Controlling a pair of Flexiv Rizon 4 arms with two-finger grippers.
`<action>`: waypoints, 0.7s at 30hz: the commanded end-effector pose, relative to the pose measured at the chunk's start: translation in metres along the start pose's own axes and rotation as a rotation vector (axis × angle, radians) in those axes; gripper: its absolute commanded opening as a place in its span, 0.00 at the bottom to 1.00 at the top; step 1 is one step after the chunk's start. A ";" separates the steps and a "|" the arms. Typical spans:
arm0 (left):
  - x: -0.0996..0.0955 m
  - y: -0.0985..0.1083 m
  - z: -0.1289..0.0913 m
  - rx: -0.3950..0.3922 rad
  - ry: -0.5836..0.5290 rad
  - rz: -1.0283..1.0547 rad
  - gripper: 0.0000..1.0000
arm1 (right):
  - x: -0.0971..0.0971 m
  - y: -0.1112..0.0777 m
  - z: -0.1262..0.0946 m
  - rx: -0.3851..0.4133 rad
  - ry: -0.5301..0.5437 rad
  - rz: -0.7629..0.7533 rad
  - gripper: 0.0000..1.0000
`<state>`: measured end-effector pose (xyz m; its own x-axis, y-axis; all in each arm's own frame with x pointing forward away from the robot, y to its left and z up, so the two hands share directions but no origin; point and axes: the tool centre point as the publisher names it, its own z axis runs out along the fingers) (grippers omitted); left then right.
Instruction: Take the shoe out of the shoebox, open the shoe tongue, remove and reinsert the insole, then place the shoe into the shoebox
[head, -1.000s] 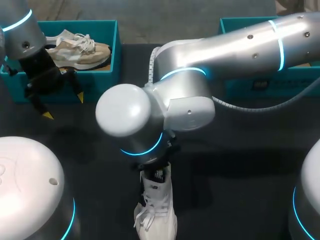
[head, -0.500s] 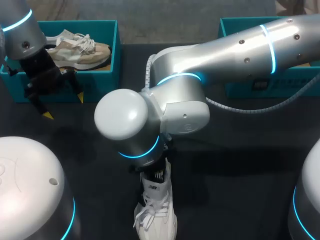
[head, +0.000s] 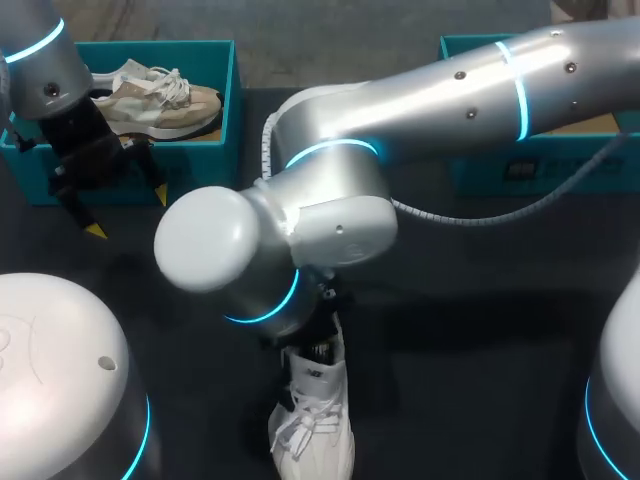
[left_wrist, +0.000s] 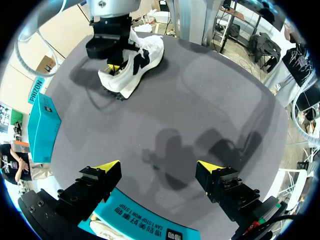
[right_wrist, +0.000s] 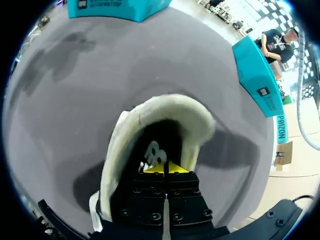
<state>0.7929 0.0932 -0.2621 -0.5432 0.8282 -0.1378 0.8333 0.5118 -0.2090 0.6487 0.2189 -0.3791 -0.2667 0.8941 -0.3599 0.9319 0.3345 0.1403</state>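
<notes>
Standing upright on the dark grey surface (head: 480, 330) near its front edge, a white lace-up sneaker (head: 315, 425) sits well apart from both boxes. In the head view its toe is cut off by the frame, and its heel is hidden under the bulky wrist of our silver right arm (head: 440, 90), which comes in from the right and ends directly above the shoe.

Our right wrist view looks down into the sneaker (right_wrist: 160, 112). The right jaws are inside its padded collar, their yellow fingertips (right_wrist: 155, 168) pressed together deep in the dark opening. We cannot tell whether anything thin is pinched between them, and the insole is lost in shadow.

Our left arm (head: 45, 70) hangs over the front wall of a teal cardboard shoebox (head: 200, 170) at the far left. The left jaws are spread wide, their yellow fingertips (left_wrist: 107, 166) holding nothing. In the left wrist view this shoebox (left_wrist: 145, 225) is just under them, and the sneaker (left_wrist: 135, 65) lies far ahead, with the right arm's black end on top of it. A beige and white sneaker (head: 165, 100) lies in the shoebox, partly screened by the left arm.

A second teal box (head: 560, 165) stands at the far right, its inside mostly hidden behind the right arm.
</notes>
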 end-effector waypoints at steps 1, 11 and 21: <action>0.000 0.000 0.000 -0.002 0.002 0.000 1.00 | 0.015 0.001 0.020 0.012 -0.051 0.261 0.00; 0.000 0.000 0.000 -0.002 0.002 0.000 1.00 | 0.025 -0.001 0.035 0.004 0.069 0.250 0.00; 0.000 0.000 0.000 -0.002 0.002 0.000 1.00 | 0.011 -0.003 -0.001 -0.056 -0.002 0.259 0.00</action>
<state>0.7929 0.0932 -0.2622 -0.5432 0.8282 -0.1378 0.8333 0.5118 -0.2090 0.6524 0.2255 -0.3904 -0.2801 0.8971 -0.3417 0.9226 0.3499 0.1625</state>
